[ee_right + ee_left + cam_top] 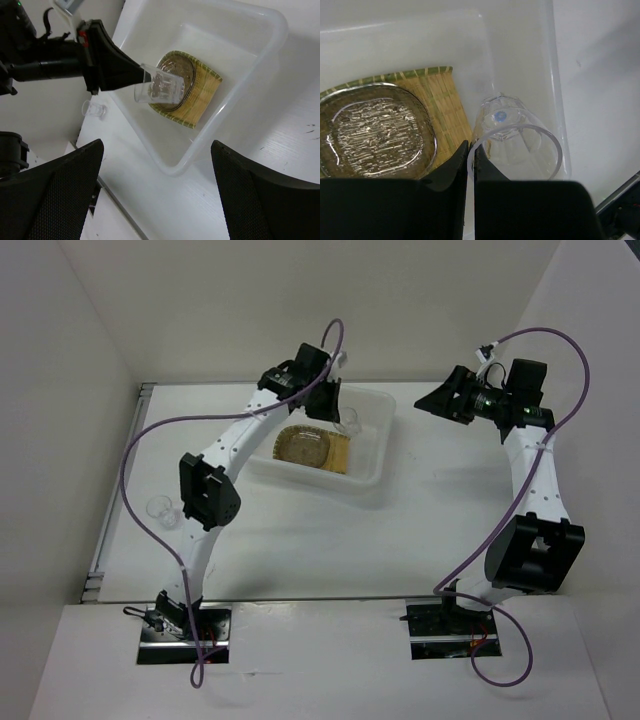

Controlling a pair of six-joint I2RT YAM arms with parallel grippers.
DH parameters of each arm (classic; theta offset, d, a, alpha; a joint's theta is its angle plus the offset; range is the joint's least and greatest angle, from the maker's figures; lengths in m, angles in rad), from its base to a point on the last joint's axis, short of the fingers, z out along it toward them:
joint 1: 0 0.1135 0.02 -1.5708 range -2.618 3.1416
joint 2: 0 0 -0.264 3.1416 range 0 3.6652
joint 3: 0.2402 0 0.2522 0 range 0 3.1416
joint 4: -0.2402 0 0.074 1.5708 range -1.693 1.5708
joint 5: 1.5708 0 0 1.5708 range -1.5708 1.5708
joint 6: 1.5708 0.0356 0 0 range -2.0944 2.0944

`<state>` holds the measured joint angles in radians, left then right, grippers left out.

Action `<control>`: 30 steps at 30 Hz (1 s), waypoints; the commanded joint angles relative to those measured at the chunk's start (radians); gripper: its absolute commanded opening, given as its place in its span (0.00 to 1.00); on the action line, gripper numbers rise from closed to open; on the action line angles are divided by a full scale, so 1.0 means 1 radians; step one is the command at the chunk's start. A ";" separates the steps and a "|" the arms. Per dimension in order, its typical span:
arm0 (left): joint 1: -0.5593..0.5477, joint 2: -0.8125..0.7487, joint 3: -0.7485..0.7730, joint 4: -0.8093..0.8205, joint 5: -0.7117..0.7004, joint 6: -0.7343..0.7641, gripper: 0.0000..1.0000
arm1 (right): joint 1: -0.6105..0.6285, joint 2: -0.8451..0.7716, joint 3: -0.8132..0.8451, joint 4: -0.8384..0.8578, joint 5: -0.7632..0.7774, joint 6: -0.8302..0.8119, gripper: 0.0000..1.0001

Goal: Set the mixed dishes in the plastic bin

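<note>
At the far left of the tabletop, beside your left arm's elbow, small clear glassware stands outside the bin. The right wrist view picks it up too, but neither view settles whether it is one cup or two. Moving right, your left claw is over the plastic bin, its jaws drawn nearly together and pinching the rim of a clear glass cup. The left wrist view shows you that rim passing between the fingers. It also shows a small round blue mark on the cup's base, too small to read. Only the right wrist view gives you the cup from the side: it is tipped over, mouth at the claw, base pointing out over the dishes in the bin. Whether it touches anything beneath, you cannot tell. In the bin lies the yellow bamboo-weave fan-shaped plate, and on it sits a grey-brown translucent saucer. The close view shows its ridged, glossy floor, which the top view reduces to a brown patch. At the far right, your right claw hangs off to the right of the bin in the top view, jaws spread wide and holding nothing. Its own camera looks down on the bin between the two fingers.
</note>
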<state>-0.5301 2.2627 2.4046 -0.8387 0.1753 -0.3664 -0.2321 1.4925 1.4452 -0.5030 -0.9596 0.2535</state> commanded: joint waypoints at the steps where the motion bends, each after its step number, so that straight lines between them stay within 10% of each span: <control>1: -0.045 0.040 0.045 -0.040 -0.062 0.021 0.02 | -0.010 -0.049 0.034 0.011 0.010 -0.026 0.92; 30: -0.182 0.209 0.065 -0.119 -0.161 -0.017 0.31 | -0.029 -0.049 -0.003 0.001 -0.018 -0.026 0.92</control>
<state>-0.7055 2.4596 2.4336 -0.9516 0.0223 -0.3733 -0.2539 1.4921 1.4452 -0.5037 -0.9562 0.2436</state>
